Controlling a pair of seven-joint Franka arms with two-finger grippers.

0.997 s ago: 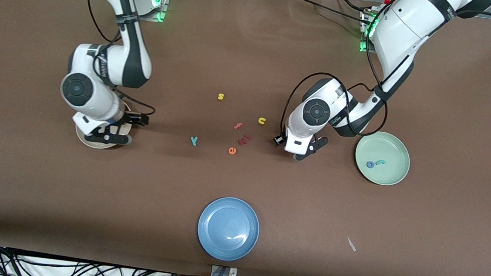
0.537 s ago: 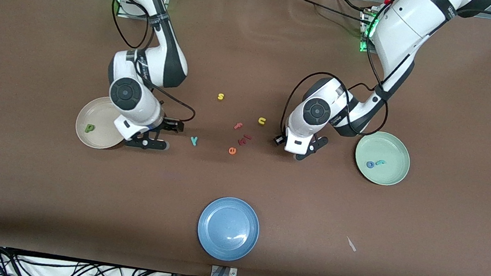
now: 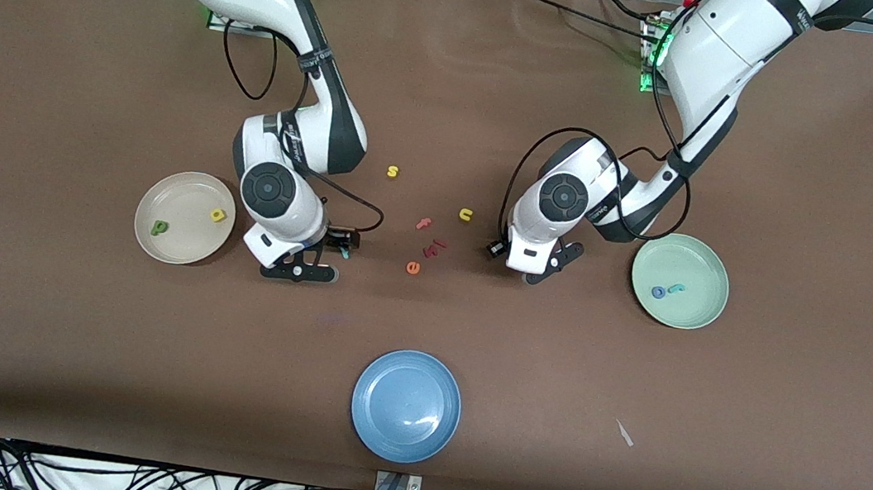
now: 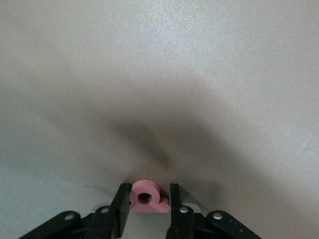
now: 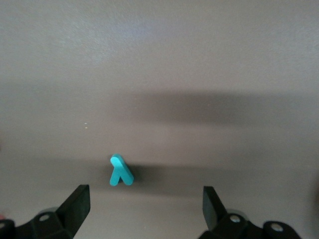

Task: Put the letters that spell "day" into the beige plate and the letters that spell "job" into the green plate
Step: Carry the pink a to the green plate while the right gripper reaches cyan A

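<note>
The beige plate (image 3: 174,246) toward the right arm's end holds the green "d" (image 3: 159,227) and yellow "a" (image 3: 218,214). My right gripper (image 3: 321,256) hangs low beside that plate, open. The teal "y" (image 3: 345,251) (image 5: 121,171) lies on the table just ahead of its fingertips (image 5: 77,203), not between them. The green plate (image 3: 700,265) holds the blue "o" (image 3: 658,291) and teal "j" (image 3: 676,289). My left gripper (image 3: 531,272) (image 4: 148,189) is low between the loose letters and the green plate. It is shut on the pinkish "b" (image 4: 145,197).
Loose letters lie mid-table: yellow "s" (image 3: 392,171), yellow "u" (image 3: 465,214), pink "f" (image 3: 424,223), orange "e" (image 3: 413,267) and a dark red piece (image 3: 436,246). A blue plate (image 3: 406,405) sits near the front edge. A small white scrap (image 3: 624,433) lies toward the left arm's end.
The right arm swung from over the beige plate to the teal "y", uncovering the "d" and "a" in the plate. The left arm has stayed in place.
</note>
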